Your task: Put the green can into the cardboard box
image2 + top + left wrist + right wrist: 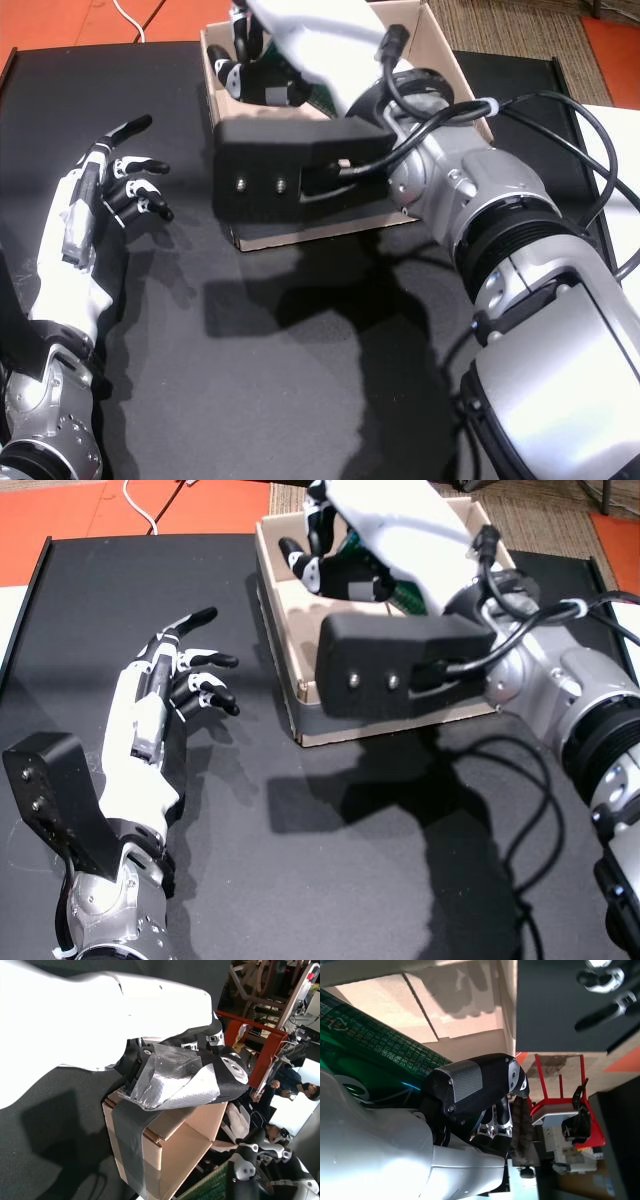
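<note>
**Green can held inside the box**

The right hand (345,555) is seen reaching into the cardboard box (300,670) at the far middle of the black table (300,880). Its fingers are wrapped round the green can (365,1040), which is held within the box walls; only a sliver of can (410,598) is visible in both head views. The left hand (165,695) is held empty over the table, left of the box, fingers spread apart.

Black table top (350,880), orange floor (190,505), white cable (140,505)
</note>
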Robot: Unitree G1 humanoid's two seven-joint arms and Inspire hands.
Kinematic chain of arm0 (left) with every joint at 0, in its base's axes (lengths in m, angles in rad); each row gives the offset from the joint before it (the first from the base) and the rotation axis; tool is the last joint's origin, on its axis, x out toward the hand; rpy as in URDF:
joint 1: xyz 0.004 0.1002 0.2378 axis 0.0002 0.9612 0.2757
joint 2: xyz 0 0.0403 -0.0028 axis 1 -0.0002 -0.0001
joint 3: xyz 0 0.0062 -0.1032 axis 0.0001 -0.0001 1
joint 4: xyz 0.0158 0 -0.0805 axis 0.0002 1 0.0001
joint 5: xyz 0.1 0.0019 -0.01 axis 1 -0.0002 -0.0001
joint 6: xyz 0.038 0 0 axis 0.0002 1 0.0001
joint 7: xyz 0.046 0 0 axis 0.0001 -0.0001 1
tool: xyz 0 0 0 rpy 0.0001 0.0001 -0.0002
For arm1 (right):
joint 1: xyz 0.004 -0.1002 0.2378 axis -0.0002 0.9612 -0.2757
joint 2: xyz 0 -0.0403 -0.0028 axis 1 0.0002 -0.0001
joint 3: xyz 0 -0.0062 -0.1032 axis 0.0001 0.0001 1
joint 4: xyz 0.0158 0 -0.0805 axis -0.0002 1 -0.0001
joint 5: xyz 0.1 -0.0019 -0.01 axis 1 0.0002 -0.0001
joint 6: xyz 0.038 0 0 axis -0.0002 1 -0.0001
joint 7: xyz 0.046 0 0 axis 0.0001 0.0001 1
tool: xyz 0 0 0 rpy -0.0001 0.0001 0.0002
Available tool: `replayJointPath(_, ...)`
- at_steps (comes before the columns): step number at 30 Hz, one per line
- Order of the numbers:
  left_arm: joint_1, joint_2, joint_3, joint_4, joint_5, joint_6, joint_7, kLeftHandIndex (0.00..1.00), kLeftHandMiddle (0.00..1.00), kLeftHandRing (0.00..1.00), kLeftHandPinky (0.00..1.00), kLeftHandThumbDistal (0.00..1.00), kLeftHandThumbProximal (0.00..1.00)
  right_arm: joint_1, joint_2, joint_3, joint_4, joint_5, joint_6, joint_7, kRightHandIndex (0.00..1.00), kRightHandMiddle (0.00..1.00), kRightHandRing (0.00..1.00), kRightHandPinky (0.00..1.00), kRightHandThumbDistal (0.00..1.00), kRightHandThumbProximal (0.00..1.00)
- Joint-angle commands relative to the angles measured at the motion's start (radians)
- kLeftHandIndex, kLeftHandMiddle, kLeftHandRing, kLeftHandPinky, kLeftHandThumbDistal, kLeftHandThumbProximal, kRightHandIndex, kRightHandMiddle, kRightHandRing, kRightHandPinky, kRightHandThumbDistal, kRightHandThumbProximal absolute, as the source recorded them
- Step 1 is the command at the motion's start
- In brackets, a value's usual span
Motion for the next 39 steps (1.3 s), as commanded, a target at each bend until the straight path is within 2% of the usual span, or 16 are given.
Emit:
replayJointPath(1, 0.027, -0.016, 0.015, -0.001, -0.024, -0.002, -0.032, 0.22, 0.24, 0.37, 0.66, 0.20, 0.79, -0.019, -0.007, 0.027, 0.004, -0.024, -0.008, -0.031, 0.06, 0.10, 0.20, 0.27, 0.63, 0.04)
replayJointPath(4, 0.025, -0.016, 0.026, 0.000, -0.033, 0.005, -0.057, 0.23, 0.24, 0.38, 0.66, 0.22, 0.77, -0.045, -0.019, 0.071, 0.005, -0.067, -0.009, -0.057, 0.00, 0.00, 0.14, 0.25, 0.66, 0.04)
replayJointPath(10, 0.019, -0.021, 0.035, 0.003, -0.035, 0.009, -0.057, 0.23, 0.24, 0.37, 0.66, 0.17, 0.78, -0.086, -0.037, 0.147, 0.008, -0.137, 0.000, -0.104, 0.00, 0.00, 0.10, 0.23, 0.75, 0.02)
replayJointPath(13, 0.016, -0.026, 0.032, 0.002, -0.031, 0.015, -0.037, 0.23, 0.25, 0.37, 0.66, 0.18, 0.78, -0.096, -0.045, 0.206, 0.010, -0.195, 0.001, -0.160, 0.00, 0.00, 0.08, 0.22, 0.77, 0.10)
replayJointPath(14, 0.015, -0.026, 0.034, 0.001, -0.033, 0.018, -0.039, 0.22, 0.24, 0.37, 0.66, 0.18, 0.78, -0.097, -0.047, 0.226, 0.010, -0.212, 0.003, -0.189, 0.00, 0.00, 0.07, 0.21, 0.83, 0.09)
replayJointPath(15, 0.014, -0.025, 0.034, 0.001, -0.033, 0.020, -0.037, 0.22, 0.24, 0.37, 0.66, 0.19, 0.78, -0.095, -0.047, 0.246, 0.011, -0.232, 0.016, -0.220, 0.00, 0.03, 0.09, 0.23, 0.87, 0.15)
replayJointPath(16, 0.013, -0.025, 0.033, 0.001, -0.031, 0.022, -0.031, 0.22, 0.24, 0.37, 0.66, 0.19, 0.78, -0.094, -0.046, 0.261, 0.013, -0.244, 0.032, -0.225, 0.20, 0.26, 0.33, 0.38, 0.78, 0.28)
replayJointPath(17, 0.011, -0.025, 0.033, 0.001, -0.031, 0.024, -0.026, 0.22, 0.23, 0.37, 0.66, 0.20, 0.78, -0.094, -0.045, 0.270, 0.016, -0.250, 0.048, -0.201, 0.44, 0.47, 0.56, 0.54, 0.76, 0.37)
replayJointPath(18, 0.009, -0.026, 0.034, 0.001, -0.033, 0.027, -0.025, 0.22, 0.23, 0.37, 0.66, 0.20, 0.78, -0.096, -0.044, 0.278, 0.019, -0.254, 0.061, -0.167, 0.59, 0.60, 0.69, 0.64, 0.73, 0.45)
replayJointPath(20, 0.006, -0.025, 0.038, 0.001, -0.037, 0.036, -0.030, 0.22, 0.23, 0.37, 0.67, 0.20, 0.79, -0.101, -0.046, 0.306, 0.022, -0.275, 0.085, -0.108, 0.77, 0.77, 0.86, 0.80, 0.70, 0.61)
replayJointPath(21, 0.005, -0.024, 0.038, 0.001, -0.037, 0.040, -0.031, 0.22, 0.23, 0.37, 0.67, 0.18, 0.79, -0.101, -0.048, 0.321, 0.022, -0.288, 0.095, -0.099, 0.81, 0.82, 0.90, 0.84, 0.79, 0.71)
replayJointPath(22, 0.005, -0.023, 0.041, 0.000, -0.040, 0.042, -0.036, 0.23, 0.23, 0.37, 0.68, 0.15, 0.79, -0.100, -0.049, 0.331, 0.022, -0.295, 0.102, -0.092, 0.85, 0.86, 0.94, 0.87, 0.81, 0.77)
replayJointPath(24, 0.004, -0.023, 0.045, 0.000, -0.044, 0.048, -0.041, 0.22, 0.23, 0.37, 0.68, 0.14, 0.78, -0.098, -0.050, 0.334, 0.022, -0.291, 0.109, -0.074, 0.90, 0.91, 0.98, 0.90, 0.83, 0.86)
replayJointPath(27, 0.001, -0.023, 0.056, -0.001, -0.055, 0.056, -0.055, 0.21, 0.22, 0.35, 0.68, 0.11, 0.79, -0.099, -0.052, 0.331, 0.021, -0.279, 0.109, -0.056, 0.96, 0.93, 0.97, 0.90, 0.75, 0.85)
replayJointPath(29, 0.001, -0.022, 0.059, -0.001, -0.063, 0.063, -0.067, 0.21, 0.23, 0.35, 0.68, 0.11, 0.80, -0.098, -0.054, 0.321, 0.019, -0.265, 0.103, -0.053, 0.97, 0.95, 0.97, 0.87, 0.74, 0.88)
replayJointPath(39, 0.000, -0.015, 0.041, 0.001, -0.058, 0.073, -0.030, 0.18, 0.20, 0.32, 0.68, 0.11, 0.80, -0.101, -0.054, 0.281, 0.018, -0.237, 0.093, -0.044, 0.96, 0.96, 0.99, 0.86, 0.63, 0.77)
